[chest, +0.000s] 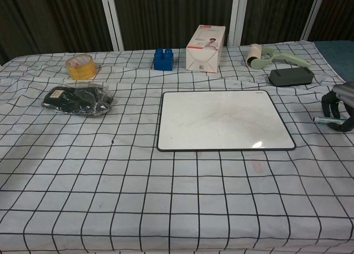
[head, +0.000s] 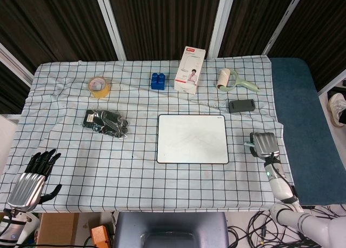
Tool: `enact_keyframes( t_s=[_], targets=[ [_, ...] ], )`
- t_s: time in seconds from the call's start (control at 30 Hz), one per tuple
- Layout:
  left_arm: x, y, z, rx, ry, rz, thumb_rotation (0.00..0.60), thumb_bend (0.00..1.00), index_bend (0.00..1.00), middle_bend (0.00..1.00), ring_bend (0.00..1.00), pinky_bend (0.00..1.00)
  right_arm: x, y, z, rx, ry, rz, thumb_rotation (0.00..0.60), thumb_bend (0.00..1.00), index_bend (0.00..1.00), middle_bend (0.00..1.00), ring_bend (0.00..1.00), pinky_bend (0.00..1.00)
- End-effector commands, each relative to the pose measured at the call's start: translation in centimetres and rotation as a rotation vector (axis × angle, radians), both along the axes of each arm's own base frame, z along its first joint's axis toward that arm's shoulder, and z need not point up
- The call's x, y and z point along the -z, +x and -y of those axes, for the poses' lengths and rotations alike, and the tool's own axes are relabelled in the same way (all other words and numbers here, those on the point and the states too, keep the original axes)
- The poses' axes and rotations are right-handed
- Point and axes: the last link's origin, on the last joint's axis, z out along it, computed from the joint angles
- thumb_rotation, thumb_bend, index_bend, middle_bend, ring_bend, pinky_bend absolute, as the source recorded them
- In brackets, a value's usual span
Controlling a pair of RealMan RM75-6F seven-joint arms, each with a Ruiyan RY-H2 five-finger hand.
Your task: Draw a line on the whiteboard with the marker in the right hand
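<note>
Head view: high above near table edge, looking steeply down; whole checked cloth (head: 162, 178), dark curtains beyond. Chest view: low at near edge, facing across table, closer, shallow angle. Shared: whiteboard (head: 192, 138) (chest: 224, 119), white box (head: 190, 69) (chest: 205, 41), tape roll (head: 99, 86) (chest: 81, 66), far table half.

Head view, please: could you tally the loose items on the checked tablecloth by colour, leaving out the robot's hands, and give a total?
White: 2, the whiteboard and the marker.
White and red: 1, the carton.
Blue: 1, the block.
Yellow: 1, the tape roll.
Pale green: 1, the lint roller.
Dark grey or black: 2, the eraser and the bagged bundle.
Total: 8.
</note>
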Motion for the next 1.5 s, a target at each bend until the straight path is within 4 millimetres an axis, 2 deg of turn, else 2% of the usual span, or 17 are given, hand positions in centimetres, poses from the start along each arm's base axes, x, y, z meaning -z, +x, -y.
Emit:
enact_keyframes(
  t_s=[0.03,0.17,0.27,0.4,0.5,0.6,0.8,1.0,1.13,1.5],
  targets=[
    [0.0,0.0,0.0,-0.001,0.000,0.001,0.600,0.32,0.00,0.00,0.00,0.01,-0.1,0.3,0.0,-0.025,-0.026,0.032,0.600,0.43,0.90,0.69,0.68,0.64],
    [-0.1,0.0,-0.1,-0.002,0.003,0.003,0.600,0.32,0.00,0.00,0.00,0.01,-0.8,1.9,0.3,-0.065,-0.115,0.253,0.600,0.46,0.97,0.75,0.74,0.71],
    [-0.1,-0.1,-0.1,-0.004,0.003,0.005,0.600,0.32,0.00,0.00,0.00,0.01,-1.6,3.9,0.9,-0.068,-0.178,0.552,0.600,0.47,1.00,0.78,0.77,0.75],
    [0.0,0.0,-0.3,-0.004,0.000,0.006,0.600,0.32,0.00,0.00,0.00,0.01,-2.2,6.8,2.3,0.010,-0.214,0.986,0.600,0.48,1.00,0.78,0.77,0.75],
    [0.0,0.0,-0.4,-0.003,-0.002,0.005,0.600,0.32,0.00,0.00,0.00,0.01,-2.0,8.7,3.8,0.065,-0.228,1.177,0.600,0.48,1.00,0.78,0.77,0.75],
    [0.0,0.0,-0.5,-0.003,0.000,0.007,0.600,0.32,0.00,0.00,0.00,0.01,-1.0,10.7,5.3,0.104,-0.218,1.289,0.600,0.49,1.00,0.79,0.77,0.75],
    [-0.3,-0.2,-0.7,-0.013,0.005,0.012,0.600,0.32,0.00,0.00,0.00,0.01,2.8,14.2,6.6,0.108,-0.152,1.288,0.600,0.49,1.00,0.79,0.77,0.75],
    [-0.5,-0.4,-0.8,-0.017,0.008,0.018,0.600,0.32,0.00,0.00,0.00,0.01,6.2,16.6,7.0,0.104,-0.110,1.259,0.600,0.49,1.00,0.79,0.77,0.75],
    [-0.6,-0.4,-0.8,-0.016,0.007,0.020,0.600,0.32,0.00,0.00,0.00,0.01,7.3,17.0,7.0,0.099,-0.095,1.228,0.600,0.49,1.00,0.79,0.77,0.75],
    [-0.8,-0.3,-0.7,-0.013,0.012,0.025,0.600,0.32,0.00,0.00,0.00,0.01,8.6,16.7,6.6,0.106,-0.065,1.173,0.600,0.49,1.00,0.79,0.77,0.75]
  ],
)
